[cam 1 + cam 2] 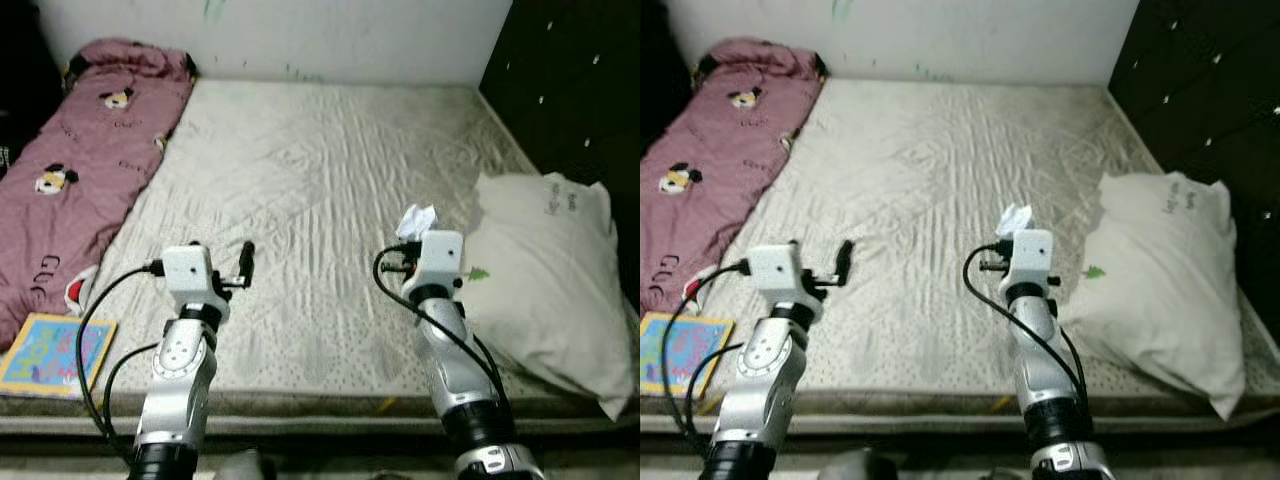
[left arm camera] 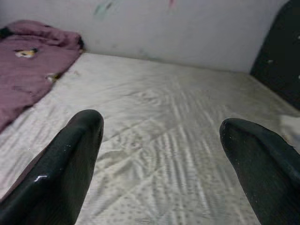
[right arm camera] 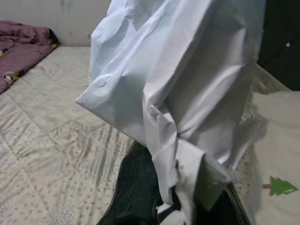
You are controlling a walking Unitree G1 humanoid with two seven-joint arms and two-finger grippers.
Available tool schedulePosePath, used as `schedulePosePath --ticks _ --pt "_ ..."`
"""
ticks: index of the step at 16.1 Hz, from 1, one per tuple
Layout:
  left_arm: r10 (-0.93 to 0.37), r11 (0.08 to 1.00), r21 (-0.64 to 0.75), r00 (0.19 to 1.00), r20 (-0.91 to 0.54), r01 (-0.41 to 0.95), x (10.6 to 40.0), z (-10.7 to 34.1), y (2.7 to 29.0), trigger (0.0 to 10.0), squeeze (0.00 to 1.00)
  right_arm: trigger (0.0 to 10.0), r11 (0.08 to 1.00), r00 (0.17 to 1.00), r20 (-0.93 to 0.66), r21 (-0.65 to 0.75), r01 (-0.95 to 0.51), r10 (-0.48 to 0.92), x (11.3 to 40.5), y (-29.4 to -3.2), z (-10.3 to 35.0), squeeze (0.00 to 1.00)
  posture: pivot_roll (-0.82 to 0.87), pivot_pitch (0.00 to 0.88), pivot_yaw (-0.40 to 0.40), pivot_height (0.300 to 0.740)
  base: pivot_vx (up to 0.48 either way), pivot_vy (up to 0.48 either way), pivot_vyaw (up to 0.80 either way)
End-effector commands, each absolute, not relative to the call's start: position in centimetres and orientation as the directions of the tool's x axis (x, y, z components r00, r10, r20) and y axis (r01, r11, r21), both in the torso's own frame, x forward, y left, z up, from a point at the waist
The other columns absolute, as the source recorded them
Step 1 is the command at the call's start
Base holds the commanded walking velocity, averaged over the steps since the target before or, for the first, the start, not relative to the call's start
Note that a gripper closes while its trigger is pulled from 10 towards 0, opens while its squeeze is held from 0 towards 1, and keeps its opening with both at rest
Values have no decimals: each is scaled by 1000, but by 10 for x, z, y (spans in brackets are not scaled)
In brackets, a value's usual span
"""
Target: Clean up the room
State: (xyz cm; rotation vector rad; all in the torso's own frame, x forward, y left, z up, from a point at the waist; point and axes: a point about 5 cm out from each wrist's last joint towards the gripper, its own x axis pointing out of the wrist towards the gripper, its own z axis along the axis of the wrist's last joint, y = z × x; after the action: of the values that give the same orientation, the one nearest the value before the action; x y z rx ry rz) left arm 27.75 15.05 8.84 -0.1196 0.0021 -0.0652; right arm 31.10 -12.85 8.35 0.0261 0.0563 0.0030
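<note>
Wide middle of quilted off-white mattress (image 1: 300,180) lay bare, open passage from near edge to far wall. Rumpled pink cartoon-print blanket (image 1: 80,170) blocked left side. Big white pillow (image 1: 550,270) blocked right near corner. Colourful flat book (image 1: 55,355) sat at near left edge.

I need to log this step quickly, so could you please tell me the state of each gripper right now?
Left gripper: open, holding nothing, above the mattress.
Right gripper: shut on a crumpled white paper.
</note>
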Motion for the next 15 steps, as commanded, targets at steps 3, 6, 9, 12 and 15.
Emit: schedulePosePath --ticks 3,6,9,12,15 --pt "-18 997 -69 1000 16 19 278 92 155 10000 0 10000 1000 999 -42 23 -5 6 312 -131 87 0 102 0 -11 740 0 0 0" --pt "-25 995 -97 1000 -18 23 276 89 158 10000 0 10000 998 998 -22 30 -55 56 311 -131 92 0 102 0 -11 740 0 0 0" --pt "23 996 -88 999 -38 -26 272 84 171 10000 0 10000 999 999 -13 18 -51 51 309 -135 93 0 96 0 -12 740 0 0 0" --pt "22 996 -83 998 -50 -26 273 83 170 10000 0 10000 999 998 -49 28 -32 33 304 -136 83 0 101 0 -15 740 0 320 0" --pt "23 997 -71 999 -49 -26 274 83 170 10000 0 10000 999 998 -40 26 -39 40 307 -135 86 0 99 0 -16 740 0 480 0"
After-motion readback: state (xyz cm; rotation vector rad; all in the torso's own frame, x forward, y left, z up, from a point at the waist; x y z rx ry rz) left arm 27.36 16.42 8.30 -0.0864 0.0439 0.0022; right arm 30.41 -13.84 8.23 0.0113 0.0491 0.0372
